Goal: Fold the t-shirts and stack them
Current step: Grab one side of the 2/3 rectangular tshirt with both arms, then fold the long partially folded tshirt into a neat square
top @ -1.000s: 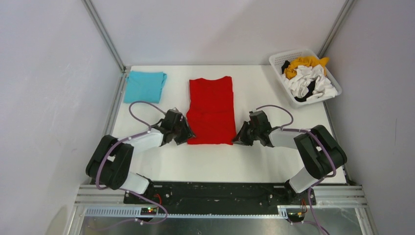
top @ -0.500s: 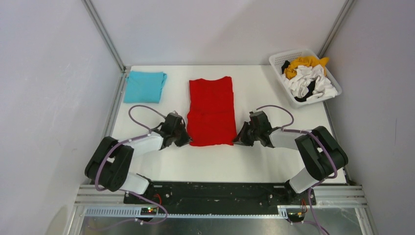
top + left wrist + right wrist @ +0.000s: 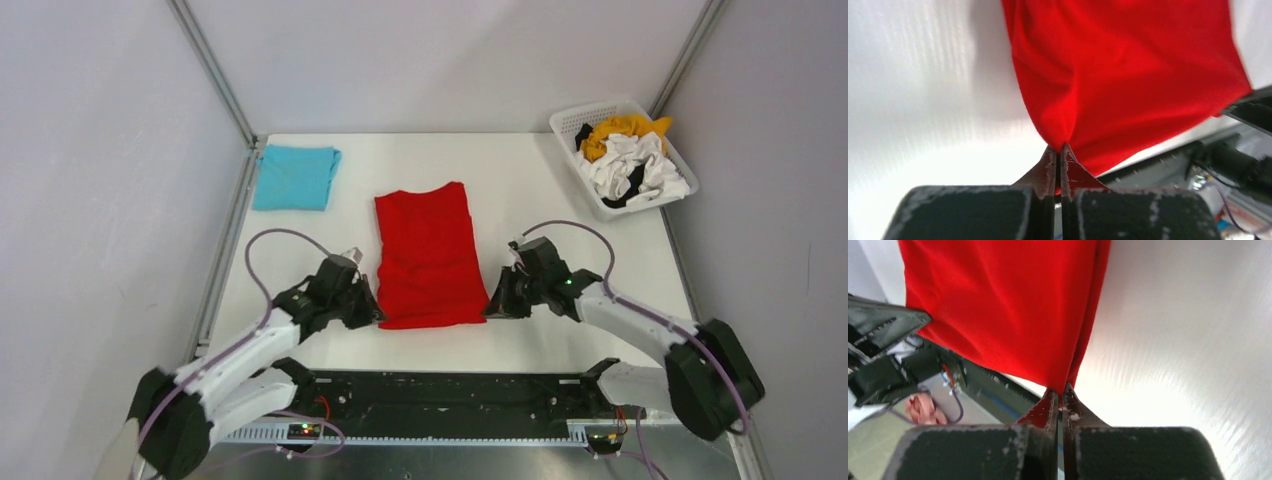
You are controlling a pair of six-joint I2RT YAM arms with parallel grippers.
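Note:
A red t-shirt (image 3: 428,255), folded into a long strip, lies in the middle of the table. My left gripper (image 3: 372,313) is shut on its near left corner, and my right gripper (image 3: 490,308) is shut on its near right corner. In the left wrist view the red cloth (image 3: 1118,75) bunches into the closed tips of my left gripper (image 3: 1058,148). In the right wrist view the red cloth (image 3: 1008,305) runs into the closed tips of my right gripper (image 3: 1059,392). A folded turquoise t-shirt (image 3: 295,177) lies at the far left.
A white lattice basket (image 3: 569,124) at the far right corner holds orange-yellow (image 3: 618,130), white (image 3: 630,165) and black shirts. Grey walls and metal rails close in the table on both sides. The black base rail (image 3: 440,395) runs along the near edge.
My left gripper closed on the shirt's near left corner. Both arms pulled back toward the near edge, dragging the red shirt closer and slightly leftward.

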